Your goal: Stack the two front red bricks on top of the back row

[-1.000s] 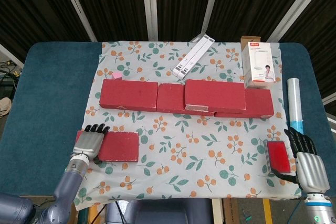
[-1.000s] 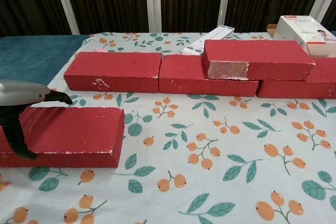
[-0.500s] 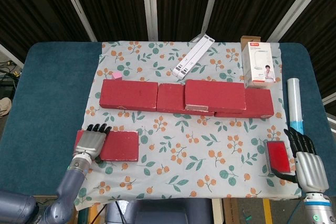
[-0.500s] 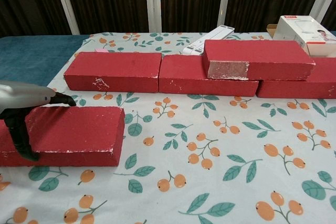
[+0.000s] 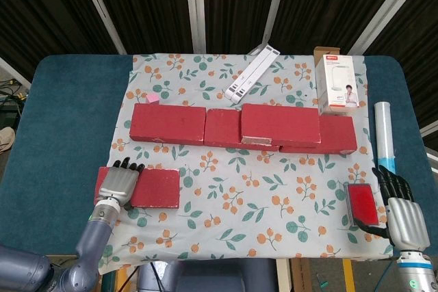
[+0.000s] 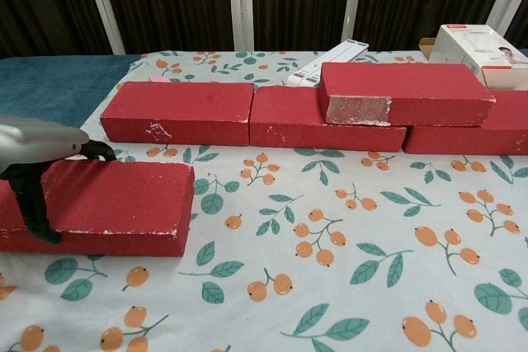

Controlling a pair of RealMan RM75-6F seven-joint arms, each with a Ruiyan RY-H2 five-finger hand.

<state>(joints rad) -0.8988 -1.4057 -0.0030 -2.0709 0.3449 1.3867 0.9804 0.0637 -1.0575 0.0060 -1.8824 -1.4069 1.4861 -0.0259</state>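
Left hand [image 5: 118, 182] palm down, fingers clasped; right hand [image 5: 395, 204] raised, fingers extended forward

The red bricks [image 6: 180, 110] look matt and grainy, like coarse foam or stone, and the stacked brick [image 6: 401, 92] shows a chipped, whitish rough patch on its front end. The tablecloth [image 5: 260, 203] is smooth printed fabric with leaves and orange berries; beneath it lies teal felt-like cloth [image 5: 65, 121]. The left hand [image 5: 118, 184] has a brushed silvery shell with black matt fingers. At upper right, the box [image 5: 335, 81] is glossy printed cardboard.
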